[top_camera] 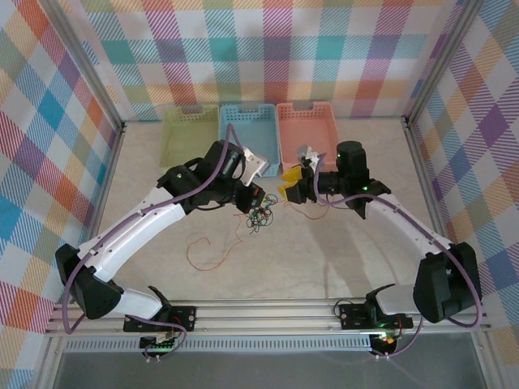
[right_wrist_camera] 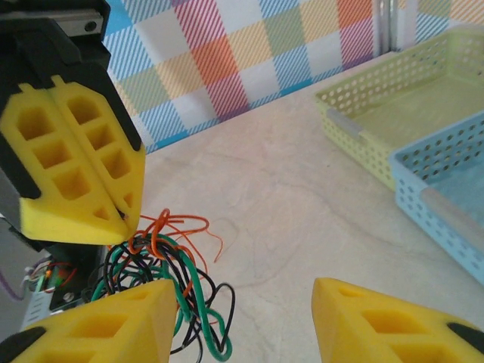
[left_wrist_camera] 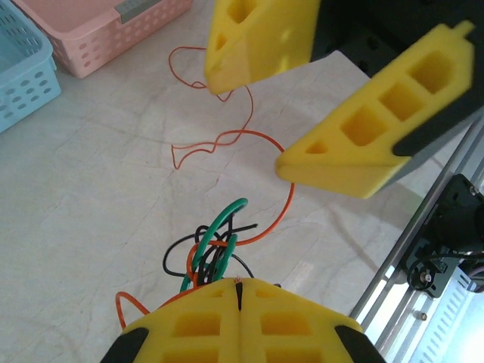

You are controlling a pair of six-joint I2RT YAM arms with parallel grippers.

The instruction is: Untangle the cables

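Yellow foam fingers of the left gripper (left_wrist_camera: 238, 291) are pressed together on a knot of thin orange, green and black cables (left_wrist_camera: 214, 242). The knot hangs above the pale marbled tabletop (top_camera: 340, 251), just on the arms' side of the light-blue perforated plastic basket (top_camera: 251, 121). Beside that knot the right gripper (right_wrist_camera: 246, 302) stands parted, holding nothing. By this showing little is done: only two orange lengths trail free, while the green and black loops are interlaced.

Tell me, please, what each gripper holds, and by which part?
The left gripper pinches the cables at the tangle's edge; the right gripper is open, holding nothing.
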